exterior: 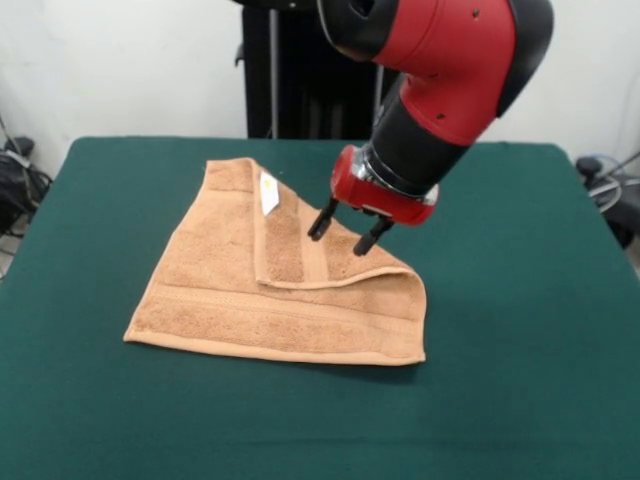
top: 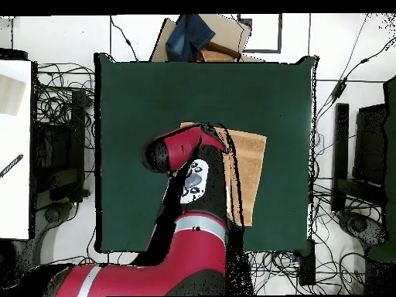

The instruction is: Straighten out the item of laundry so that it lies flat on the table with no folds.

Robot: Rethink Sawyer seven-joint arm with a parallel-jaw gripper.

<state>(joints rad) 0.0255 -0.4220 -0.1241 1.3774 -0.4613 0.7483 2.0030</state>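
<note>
From my remote station I see the tan towel [exterior: 270,300] lying a little left of the middle of the dark green surface [exterior: 520,330], partly doubled over. A flap from its right side is folded back across the upper half, its long bound edge running down the middle and then turning right toward the rounded fold at the right corner. A small white tag [exterior: 268,192] sits on the flap near its top. The lower band of the towel lies flat, its front edge slanting from the left corner to the right one.

The red and black arm [exterior: 450,70] reaches down from above, and its pincer [exterior: 347,230] hangs over the folded flap with both black fingers [exterior: 322,220] spread apart and nothing between them. The tips appear just above the cloth, or barely at it; I cannot tell whether they touch.

From overhead, the arm [top: 189,166] covers much of the towel [top: 249,174], leaving a strip of tan showing on its right, at the centre-right of the surface [top: 139,100]. Cables and equipment ring the floor around it.
</note>
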